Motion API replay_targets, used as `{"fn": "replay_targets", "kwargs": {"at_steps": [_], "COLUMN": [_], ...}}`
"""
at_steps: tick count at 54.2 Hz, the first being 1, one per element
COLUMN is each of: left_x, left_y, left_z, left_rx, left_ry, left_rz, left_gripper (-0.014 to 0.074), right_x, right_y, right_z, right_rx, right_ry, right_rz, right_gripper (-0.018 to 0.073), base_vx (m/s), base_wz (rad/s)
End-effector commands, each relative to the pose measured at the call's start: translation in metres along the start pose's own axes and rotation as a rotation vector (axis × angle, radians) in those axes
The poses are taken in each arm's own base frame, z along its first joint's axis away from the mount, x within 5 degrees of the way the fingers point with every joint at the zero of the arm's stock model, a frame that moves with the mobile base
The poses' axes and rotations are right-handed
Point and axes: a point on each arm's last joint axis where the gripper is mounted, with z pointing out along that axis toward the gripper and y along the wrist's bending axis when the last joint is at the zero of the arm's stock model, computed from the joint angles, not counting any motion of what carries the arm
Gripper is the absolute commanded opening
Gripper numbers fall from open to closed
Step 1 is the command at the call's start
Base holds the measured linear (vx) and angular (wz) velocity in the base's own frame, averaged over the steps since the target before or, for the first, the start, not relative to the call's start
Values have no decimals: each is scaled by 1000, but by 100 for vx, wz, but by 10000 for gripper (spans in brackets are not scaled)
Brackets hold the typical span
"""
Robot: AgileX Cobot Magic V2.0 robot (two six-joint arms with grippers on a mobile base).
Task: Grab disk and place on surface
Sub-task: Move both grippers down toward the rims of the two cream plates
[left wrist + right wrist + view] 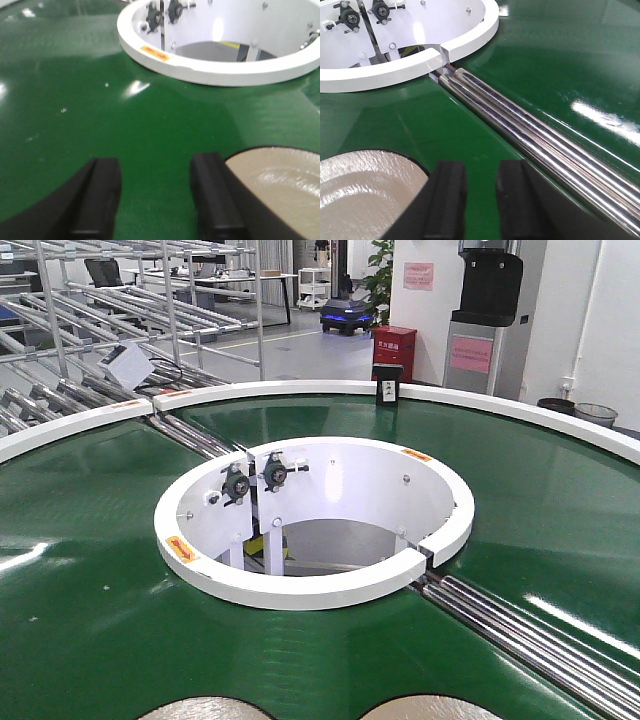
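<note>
1. Left wrist view: left gripper, matte black fingers apart and empty, above glossy green belt; beige rough-faced disk on belt just right, cropped.
2. Front view: white ring mid-belt; disks cut off at bottom edge.
3. Right wrist view: disk left; right gripper, jaws apart, empty; polished steel rollers right.

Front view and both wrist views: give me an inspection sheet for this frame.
surface: placing surface not in view; green belt around a white ring, steel rollers crossing it
job's things: two beige disks on the belt, near edge
clutter: small black box at far rim
grippers: left gripper and right gripper open, empty, each beside a disk
cables: none near the grippers
surroundings: metal racks, blue cart, red box
</note>
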Motion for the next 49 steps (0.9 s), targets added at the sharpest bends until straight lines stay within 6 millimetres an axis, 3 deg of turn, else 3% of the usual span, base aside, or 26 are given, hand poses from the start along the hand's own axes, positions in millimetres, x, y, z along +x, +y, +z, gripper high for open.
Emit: {"fn": "replay_targets", "kwargs": {"at_steps": [1, 11, 16, 26, 37, 49], "left_x": [-13, 1, -1, -5, -9, -8], "left_y": [0, -1, -1, -1, -4, -6], "left_z": [6, 30, 41, 82, 116, 128], "left_rx": [0, 7, 10, 16, 58, 261], "left_ry": [-57, 166, 269, 466, 572, 580], "left_rz": [-8, -33, -38, -35, -50, -118], "left_gripper": [526, 501, 482, 444, 442, 442], "right_x": [-17, -17, -17, -17, -17, -17], "right_y": [-1, -1, -1, -1, -1, -1], "right_z": [-3, -3, -3, -3, -3, -3], "right_rx": [5, 5, 5, 5, 5, 5], "right_ry": [-102, -102, -102, -102, -99, -99], "right_rz": [-4, -4, -4, -4, -4, -4], "right_gripper": [363, 435, 436, 436, 436, 436], "base_vx": [0, 0, 0, 0, 0, 0], "base_wz": [0, 0, 0, 0, 0, 0]}}
